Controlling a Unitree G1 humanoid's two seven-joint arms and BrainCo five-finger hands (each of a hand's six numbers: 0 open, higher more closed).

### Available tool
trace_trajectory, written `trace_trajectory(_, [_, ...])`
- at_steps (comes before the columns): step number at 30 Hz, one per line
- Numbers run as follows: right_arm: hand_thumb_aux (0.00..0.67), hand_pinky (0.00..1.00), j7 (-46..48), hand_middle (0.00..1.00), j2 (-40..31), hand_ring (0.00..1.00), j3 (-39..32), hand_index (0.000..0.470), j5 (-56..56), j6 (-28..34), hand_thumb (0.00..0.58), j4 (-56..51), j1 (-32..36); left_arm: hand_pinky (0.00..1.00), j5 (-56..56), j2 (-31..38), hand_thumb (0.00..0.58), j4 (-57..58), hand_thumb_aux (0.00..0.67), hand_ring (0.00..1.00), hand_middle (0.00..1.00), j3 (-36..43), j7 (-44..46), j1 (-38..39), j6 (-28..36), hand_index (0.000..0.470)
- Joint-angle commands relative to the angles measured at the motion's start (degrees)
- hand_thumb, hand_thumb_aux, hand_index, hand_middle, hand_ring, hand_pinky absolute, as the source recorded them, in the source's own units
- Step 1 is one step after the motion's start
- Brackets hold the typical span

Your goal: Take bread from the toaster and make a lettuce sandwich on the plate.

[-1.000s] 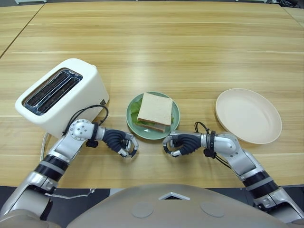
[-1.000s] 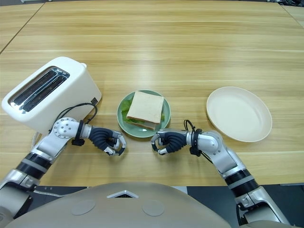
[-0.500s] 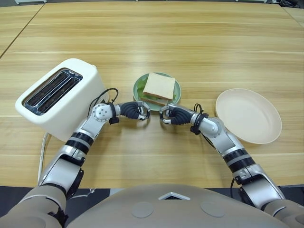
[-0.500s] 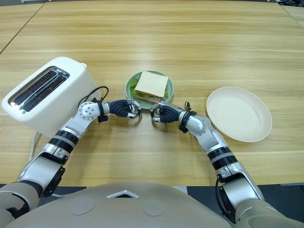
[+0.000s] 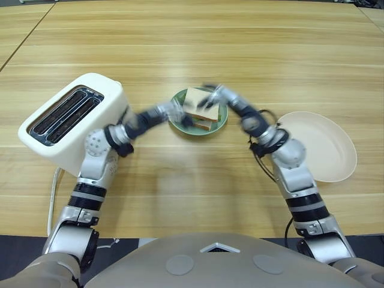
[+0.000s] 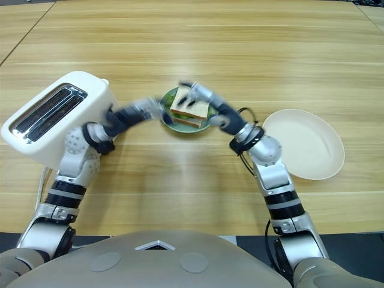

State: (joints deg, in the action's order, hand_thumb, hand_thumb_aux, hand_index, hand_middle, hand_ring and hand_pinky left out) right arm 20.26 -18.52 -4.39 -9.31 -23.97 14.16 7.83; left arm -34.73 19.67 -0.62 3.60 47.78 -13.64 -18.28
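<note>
1. The bench (image 5: 210, 48) was pale wood planks and carried all the items.
2. A small green plate (image 5: 207, 132) sat near the bench centre. On it lay the sandwich (image 5: 197, 109): a square white slice on top, a second slice under it, and a green edge of lettuce showing between them on the 9 o'clock side.
3. The toaster (image 5: 72, 123), white with two long dark slots on top, stood at 9 o'clock from the green plate and well apart from it. It was turned so its slots ran toward 1 o'clock. A pale cord (image 5: 57, 180) trailed from its near end toward 6 o'clock.
4. A larger beige plate (image 5: 324, 147) lay at 4 o'clock from the green plate, apart from it and bare.
5. The left hand (image 5: 171, 113) was at the 9 o'clock rim of the green plate, high over the bench, with the forearm running back toward the toaster's near corner. It was heavily blurred. It was mostly spread and still opening, and did not touch the rim.
6. The right hand (image 5: 213, 96) was over the 1 o'clock corner of the sandwich, above the plate's far rim. Its forearm ran back toward 4 o'clock and passed just beside the beige plate's 9 o'clock edge. It was also blurred, mostly spread and still opening, and did not touch the bread.
</note>
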Motion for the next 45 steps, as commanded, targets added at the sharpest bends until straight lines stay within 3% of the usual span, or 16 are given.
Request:
trace_trajectory(1, [0.000,0.00,-10.6,0.00,4.8,0.00,4.1,0.000,12.0,-1.5,0.000,1.8,0.5,0.00,13.8,-6.4,0.000,0.1,0.000,0.00,0.00,-1.0,-12.6,0.2,-4.8,0.000])
trace_trajectory(6, [0.000,0.00,-21.7,0.00,11.0,0.00,4.7,0.000,21.6,3.6,0.000,-1.7,1.6,0.00,26.2,-12.9,0.000,8.6,0.000,0.00,0.00,-4.3,-29.0,-2.4,-8.5,0.000])
trace_trajectory(8, [0.000,0.00,-25.3,0.00,9.8,0.00,5.3,0.000,27.4,0.5,0.000,-4.6,1.8,0.00,31.4,-13.2,0.000,13.2,0.000,0.00,0.00,-4.3,-32.5,-2.8,-13.4,0.000])
trace_trajectory(10, [0.000,0.00,-28.9,0.00,6.1,0.00,5.2,0.000,34.6,-4.4,0.000,-8.6,1.4,0.00,41.0,-10.5,0.000,18.4,0.000,0.00,0.00,-3.2,-36.0,-3.0,-23.0,0.000])
trace_trajectory(12, [0.000,0.00,-29.7,0.00,3.6,0.00,5.5,0.000,36.2,-6.4,0.000,-13.2,2.2,0.00,44.5,-8.8,0.000,23.2,0.000,0.00,0.00,-3.7,-38.5,-4.3,-26.8,0.000])
trace_trajectory(17, [0.000,0.00,-28.7,0.00,2.1,0.00,8.3,0.000,29.1,-5.3,0.000,-22.2,5.5,0.00,41.6,-9.1,0.000,30.4,0.000,0.00,0.00,-4.8,-40.1,-8.1,-26.4,0.000])
trace_trajectory(25, [0.000,0.00,-27.3,0.00,1.7,0.00,7.2,0.000,26.8,-5.7,0.000,-27.5,7.9,0.00,40.0,-9.0,0.000,35.5,0.000,0.00,0.00,-4.3,-39.4,-10.2,-25.6,0.000])
trace_trajectory(31, [0.000,0.00,-27.1,0.00,0.9,0.00,6.3,0.000,27.9,-7.3,0.000,-26.7,6.8,0.00,39.7,-9.3,0.000,34.5,0.000,0.00,0.00,-3.7,-39.6,-9.9,-25.6,0.000])
trace_trajectory(36, [0.000,0.00,-26.3,0.00,-1.4,0.00,7.9,0.000,26.1,-8.2,0.000,-29.4,6.0,0.00,36.7,-11.7,0.000,34.0,0.000,0.00,0.00,-3.7,-39.1,-10.9,-21.5,0.000])
trace_trajectory(45, [0.000,0.00,-24.6,0.00,-1.5,0.00,8.6,0.000,25.0,-5.9,0.000,-23.4,2.7,0.00,35.7,-12.2,0.000,28.6,0.000,0.00,0.00,-3.8,-37.5,-8.7,-16.7,0.000])
